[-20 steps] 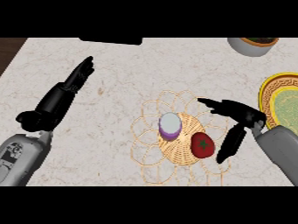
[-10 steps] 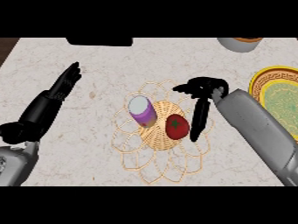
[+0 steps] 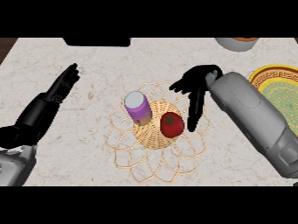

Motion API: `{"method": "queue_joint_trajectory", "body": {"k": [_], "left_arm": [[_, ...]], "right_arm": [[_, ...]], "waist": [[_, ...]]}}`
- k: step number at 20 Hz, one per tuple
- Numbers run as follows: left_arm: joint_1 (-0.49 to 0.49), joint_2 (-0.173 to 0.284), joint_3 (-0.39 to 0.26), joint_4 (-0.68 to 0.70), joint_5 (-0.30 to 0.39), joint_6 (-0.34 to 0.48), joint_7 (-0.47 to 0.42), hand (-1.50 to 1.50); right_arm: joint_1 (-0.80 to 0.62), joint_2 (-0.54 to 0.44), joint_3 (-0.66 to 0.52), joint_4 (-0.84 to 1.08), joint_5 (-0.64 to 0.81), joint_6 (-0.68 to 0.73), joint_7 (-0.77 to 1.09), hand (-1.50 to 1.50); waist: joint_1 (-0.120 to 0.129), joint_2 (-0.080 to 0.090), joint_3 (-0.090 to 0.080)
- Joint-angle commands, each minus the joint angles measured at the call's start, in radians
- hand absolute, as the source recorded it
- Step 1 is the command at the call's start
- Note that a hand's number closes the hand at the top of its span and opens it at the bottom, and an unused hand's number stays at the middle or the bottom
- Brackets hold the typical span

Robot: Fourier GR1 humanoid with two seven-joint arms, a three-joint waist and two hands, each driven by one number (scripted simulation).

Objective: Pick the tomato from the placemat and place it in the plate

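I see the tomato [image 3: 171, 124], round, red and glossy with a small dark stem mark, sitting on the woven placemat [image 3: 152, 135] at the centre of the frame. The placemat has a tight basket-weave core and a ring of open looped petals in pale straw. Just left of the tomato, touching or nearly so, stands a short cylinder [image 3: 138, 108] with a grey top and purple side.

My right hand [image 3: 195, 94] sits just right of the tomato: its thumb or one long finger points down alongside the fruit, the rest spread out toward the upper left, open and holding nothing. I cannot tell if it touches the tomato. The smooth grey forearm runs off to the lower right.

The plate [image 3: 286, 94], at the right edge, is yellow-rimmed with a dark key pattern and a green patterned centre, partly hidden by that forearm.

My left hand [image 3: 62, 85] rests at the left, fingers straight, pointing up the frame, open.

The table [image 3: 99, 61] is pale marbled stone. A grey bowl [image 3: 238, 43] with an orange inside shows at the upper right edge.
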Motion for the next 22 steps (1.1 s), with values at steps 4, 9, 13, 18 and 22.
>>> {"method": "queue_joint_trajectory", "body": {"k": [4, 9, 13, 18, 22], "left_arm": [[0.029, -0.013, 0.009, 0.001, -0.007, -0.028, -0.039, 0.0], [0.06, 0.0, 0.03, -0.069, -0.003, -0.043, 0.004, 0.0], [0.077, -0.055, -0.011, -0.087, -0.071, 0.008, 0.01, 0.0], [0.047, -0.046, 0.039, -0.031, -0.04, -0.048, 0.018, 0.0], [0.057, 0.004, 0.104, -0.028, -0.01, -0.111, 0.011, 0.0]], "right_arm": [[-0.143, -0.016, 0.002, 0.222, -0.004, 0.139, 0.112, -1.5], [-0.176, -0.017, -0.009, 0.324, 0.017, 0.179, 0.059, -1.5], [-0.145, 0.054, -0.002, 0.342, 0.014, 0.17, 0.058, -1.5], [-0.109, 0.068, 0.022, 0.338, 0.056, 0.209, 0.026, -1.5], [-0.067, 0.063, 0.025, 0.316, 0.072, 0.253, 0.004, -1.5]], "waist": [[0.01, 0.008, 0.0], [0.009, 0.004, 0.0], [-0.003, 0.001, 0.0], [-0.013, 0.0, 0.0], [-0.02, -0.003, 0.0]]}}
